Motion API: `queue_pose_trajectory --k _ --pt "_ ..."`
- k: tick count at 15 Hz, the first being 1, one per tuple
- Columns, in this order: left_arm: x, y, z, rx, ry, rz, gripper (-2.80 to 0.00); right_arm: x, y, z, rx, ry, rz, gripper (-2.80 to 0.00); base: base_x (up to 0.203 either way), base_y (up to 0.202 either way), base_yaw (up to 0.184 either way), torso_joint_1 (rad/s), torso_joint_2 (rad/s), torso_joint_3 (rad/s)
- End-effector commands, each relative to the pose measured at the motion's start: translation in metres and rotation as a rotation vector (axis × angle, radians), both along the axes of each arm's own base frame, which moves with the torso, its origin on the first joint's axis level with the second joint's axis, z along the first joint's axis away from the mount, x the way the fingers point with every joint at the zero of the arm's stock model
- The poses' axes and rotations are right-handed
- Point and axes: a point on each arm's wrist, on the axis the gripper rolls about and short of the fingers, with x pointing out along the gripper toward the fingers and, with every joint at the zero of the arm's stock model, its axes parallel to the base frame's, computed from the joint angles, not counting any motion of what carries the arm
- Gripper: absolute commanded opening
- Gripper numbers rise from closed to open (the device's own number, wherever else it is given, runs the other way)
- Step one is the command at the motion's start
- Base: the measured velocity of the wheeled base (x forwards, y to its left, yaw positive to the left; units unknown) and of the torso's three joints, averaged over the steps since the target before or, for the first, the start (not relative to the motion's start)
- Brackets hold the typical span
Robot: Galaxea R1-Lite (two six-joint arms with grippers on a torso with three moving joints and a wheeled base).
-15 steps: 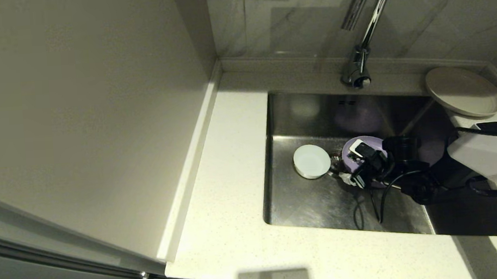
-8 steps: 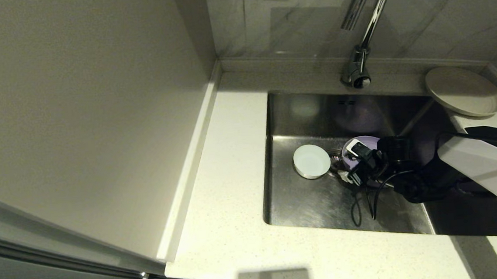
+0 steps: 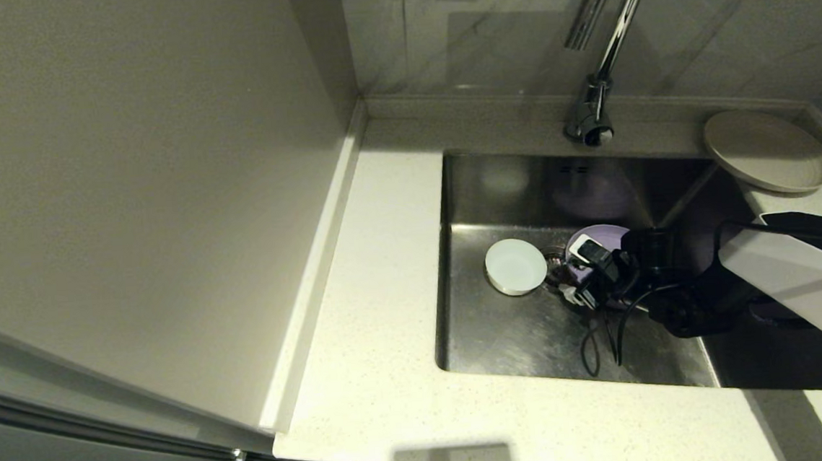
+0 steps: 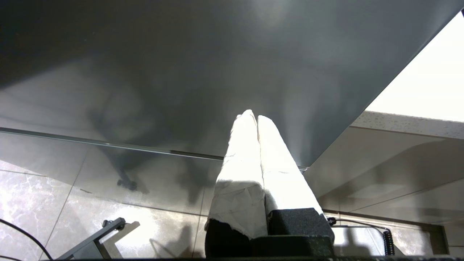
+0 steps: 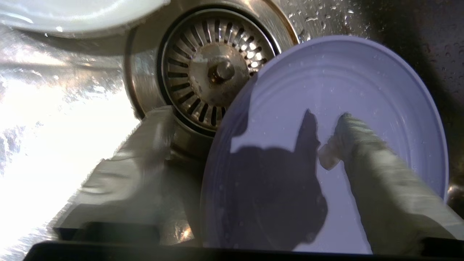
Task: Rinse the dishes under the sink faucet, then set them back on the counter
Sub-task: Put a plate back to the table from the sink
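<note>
Right gripper (image 5: 250, 137) is down in the sink (image 3: 520, 338), right at the drain strainer (image 5: 214, 69). Jaws spread wide and straddling the rim of the lavender plate (image 5: 337, 119): one finger over the plate's face, the other outside the rim on the drain side. Not pinching yet as far as the wrist view shows.

The plate lies on the sink floor just beside the drain, its edge overlapping the strainer ring. White bowl (image 3: 515, 266) sits on the other side of the drain, near but apart from the plate. Beige plate (image 3: 767, 151) is up on the counter (image 3: 378, 276), at the corner farthest from the drain, partly overhanging the basin. Faucet (image 3: 594, 102) stands behind the drain at the back edge.

Left gripper (image 4: 257, 125) is parked below the counter, fingers pressed together, holding nothing.

Risks from here:
- Plate and basin look wet; a thin rim pinch may slip on lift.
- Outer finger is close to the strainer ring, so closing could catch metal instead of the rim.
- Lifted plate could swing into the bowl or the faucet spout.
- Arm passes near the overhanging beige plate and could knock it in.
</note>
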Motion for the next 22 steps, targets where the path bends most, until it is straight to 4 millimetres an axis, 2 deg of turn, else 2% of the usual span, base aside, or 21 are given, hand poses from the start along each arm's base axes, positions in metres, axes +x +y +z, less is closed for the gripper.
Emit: queue_pose_trajectory --k 1,7,12,16,22 --pt "0.0 0.0 0.0 -0.001 -0.003 0.001 -2.8 -0.001 0.0 0.0 -0.005 -0.003 0.003 -2.8 0.0 0.0 0.0 0.0 0.0 0.0" --pt "0.0 0.0 0.0 0.0 -0.003 0.001 -2.8 -0.001 0.0 0.001 -0.005 -0.004 0.003 -2.8 0.0 0.0 0.0 0.0 0.0 0.0" --pt "0.0 0.0 0.0 -0.001 -0.003 0.001 -2.8 -0.006 0.0 0.012 -0.001 -0.017 0.003 -2.8 0.0 0.0 0.0 0.0 0.0 0.0" --pt "0.0 0.0 0.0 -0.001 -0.003 0.001 -2.8 -0.019 -0.001 0.033 0.003 -0.033 0.002 -2.8 0.0 0.0 0.0 0.0 0.0 0.0" --pt "0.0 0.0 0.0 0.0 -0.003 0.001 -2.8 -0.051 -0.002 0.078 0.006 -0.082 0.002 -2.8 0.0 0.0 0.0 0.0 0.0 0.0"
